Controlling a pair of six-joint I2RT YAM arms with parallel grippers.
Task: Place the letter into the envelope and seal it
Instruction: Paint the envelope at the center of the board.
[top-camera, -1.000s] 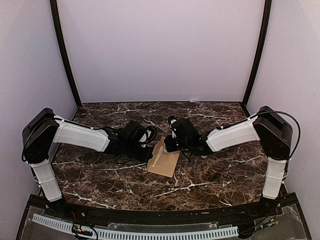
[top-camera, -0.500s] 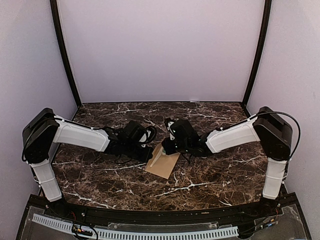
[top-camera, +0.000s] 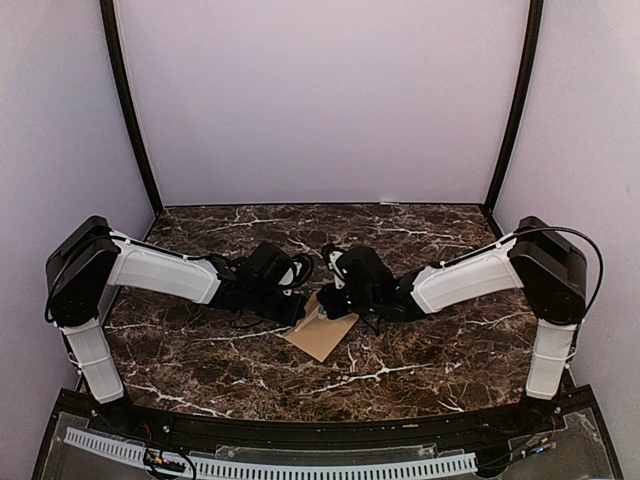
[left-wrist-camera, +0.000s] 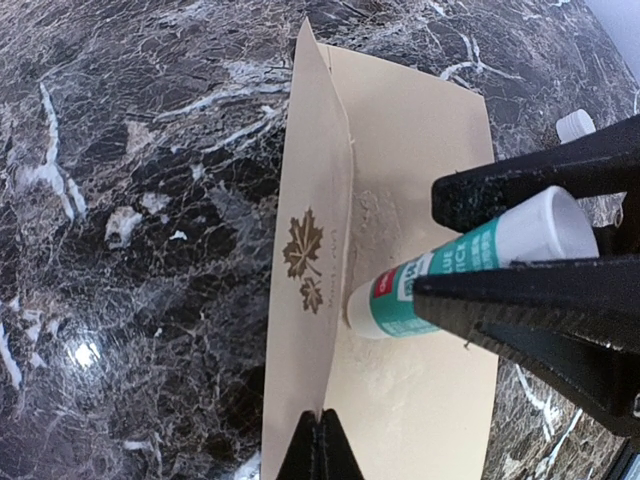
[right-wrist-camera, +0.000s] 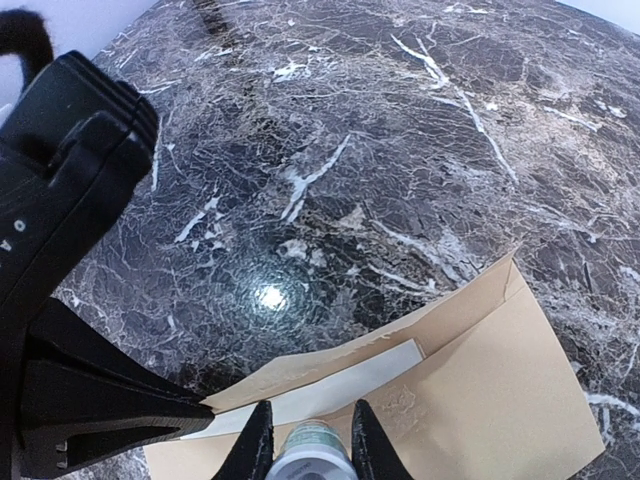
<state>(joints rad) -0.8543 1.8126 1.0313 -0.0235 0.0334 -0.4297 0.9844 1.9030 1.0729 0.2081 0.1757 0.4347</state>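
We found the envelope (left-wrist-camera: 420, 150) lying on the marble table (top-camera: 200, 350) between the arms. The left gripper (left-wrist-camera: 318, 445) pinched its raised flap, and the right gripper (right-wrist-camera: 310, 440) clamped a glue stick (left-wrist-camera: 450, 275) against the paper.

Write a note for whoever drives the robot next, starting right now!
Left gripper: shut, pinching the flap of the envelope so it stands up.
Right gripper: shut on the glue stick, tip pressed on the envelope beside the fold.
Done: glue is smeared near the fold. The letter cannot be made out for sure.
To do: finish gluing, lift the stick away, fold the flap down, press it shut.
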